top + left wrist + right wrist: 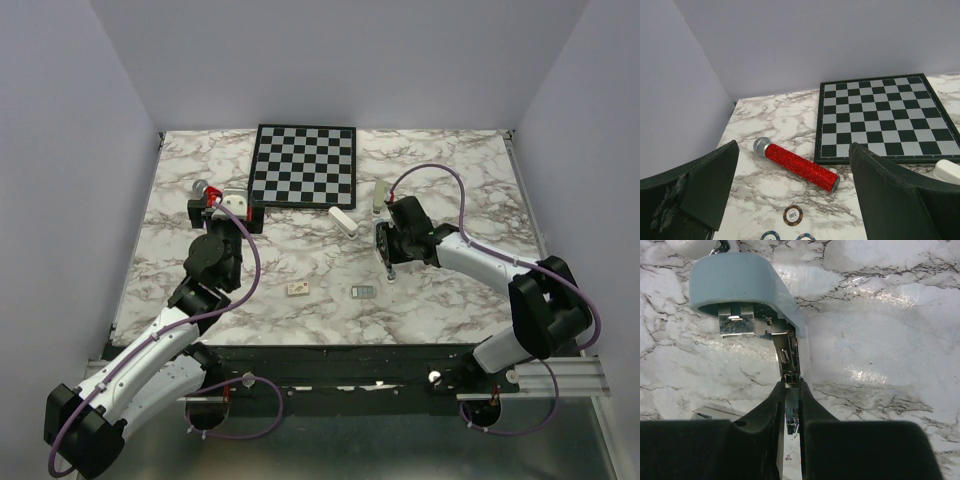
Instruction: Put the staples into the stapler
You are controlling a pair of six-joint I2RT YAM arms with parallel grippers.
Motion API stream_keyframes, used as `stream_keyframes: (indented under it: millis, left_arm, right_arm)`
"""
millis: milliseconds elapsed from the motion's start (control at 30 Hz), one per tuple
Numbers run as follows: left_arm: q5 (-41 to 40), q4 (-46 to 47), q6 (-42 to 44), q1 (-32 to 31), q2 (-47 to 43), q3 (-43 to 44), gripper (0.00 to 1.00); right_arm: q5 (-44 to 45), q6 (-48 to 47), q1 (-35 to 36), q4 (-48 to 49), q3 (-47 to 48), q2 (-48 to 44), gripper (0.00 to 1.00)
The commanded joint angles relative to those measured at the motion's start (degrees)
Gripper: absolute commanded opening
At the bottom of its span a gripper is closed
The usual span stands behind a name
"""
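The staples, a small flat silvery-grey strip, are between my right gripper's fingertips, at the open stapler. The stapler is pale blue and stands opened out. In the right wrist view its blue cover points away and its metal rail runs back under the black fingers. My right gripper is shut on the staples. My left gripper hangs wide open at the far left, above a red glitter microphone, holding nothing.
A chessboard lies at the back middle. A white cylinder rests just in front of it, left of the stapler. A small beige tile sits left of the staples. Poker chips lie under the left gripper.
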Motion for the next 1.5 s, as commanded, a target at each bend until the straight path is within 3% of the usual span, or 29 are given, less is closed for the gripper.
stream_keyframes:
  millis: [0, 600, 967, 1233, 1467]
  left_arm:
    - [-1.17, 1.38, 0.36, -0.32, -0.94, -0.79, 0.99]
    - [-1.17, 1.38, 0.45, -0.41, -0.94, -0.79, 0.99]
    - [-0.82, 1.47, 0.27, -0.41, -0.85, -0.87, 0.99]
    - [-0.73, 1.38, 0.1, -0.41, -1.03, -0.87, 0.99]
    - [-0.55, 1.29, -0.08, -0.41, -1.2, -0.79, 0.99]
  right_arm:
    - [0.04, -0.01, 0.33, 1.14, -0.51, 1.39, 0.14]
    - [-1.19, 1.48, 0.33, -1.05, -1.21, 1.39, 0.15]
    - [-1.28, 3.06, 0.33, -1.67, -2.88, -0.37, 0.21]
    - [0.56, 3.68, 0.33, -2.73, -1.31, -2.12, 0.37]
    - [4.25, 5.0, -0.11, -3.25, 0.36, -2.13, 0.38]
